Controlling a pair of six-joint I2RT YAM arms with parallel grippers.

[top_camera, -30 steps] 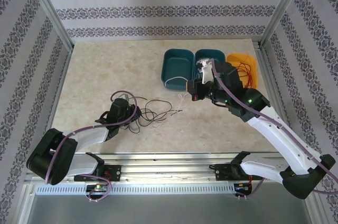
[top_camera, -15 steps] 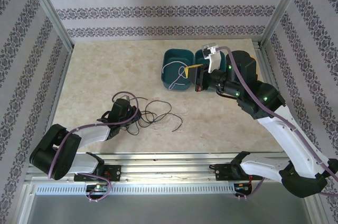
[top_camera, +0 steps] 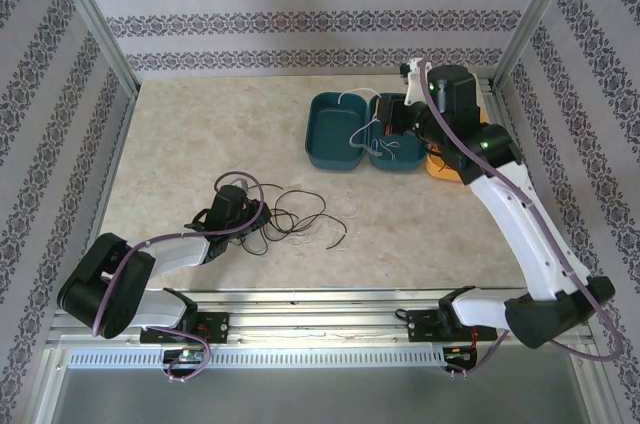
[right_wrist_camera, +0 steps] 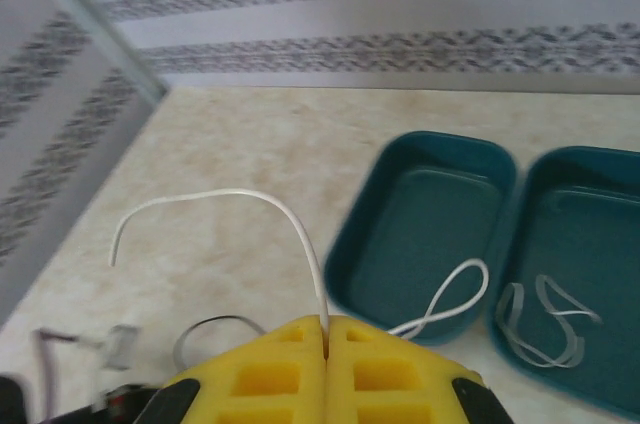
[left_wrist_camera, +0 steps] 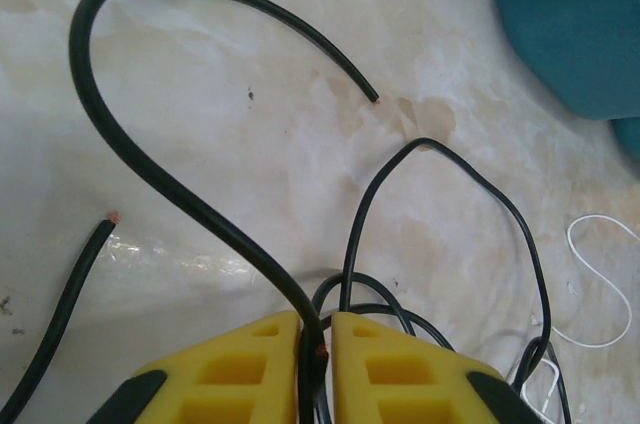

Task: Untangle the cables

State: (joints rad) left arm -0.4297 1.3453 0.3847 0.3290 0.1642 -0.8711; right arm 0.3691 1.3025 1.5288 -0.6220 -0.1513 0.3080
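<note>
While your left gripper (left_wrist_camera: pixel 316 329) pins a black cable (left_wrist_camera: pixel 75 44), your right gripper (right_wrist_camera: pixel 326 327) clamps a white cable (right_wrist_camera: pixel 250 194) above the teal trays (right_wrist_camera: pixel 440 204), apparently for sorting.

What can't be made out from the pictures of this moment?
- Top view: the orange bin is mostly covered by the right arm; contents unseen.
- Left wrist view: whether the left gripper pinches the black cable or just flanks it is unclear.
- Right wrist view: the white cable has its held end hidden inside the right gripper.
</note>
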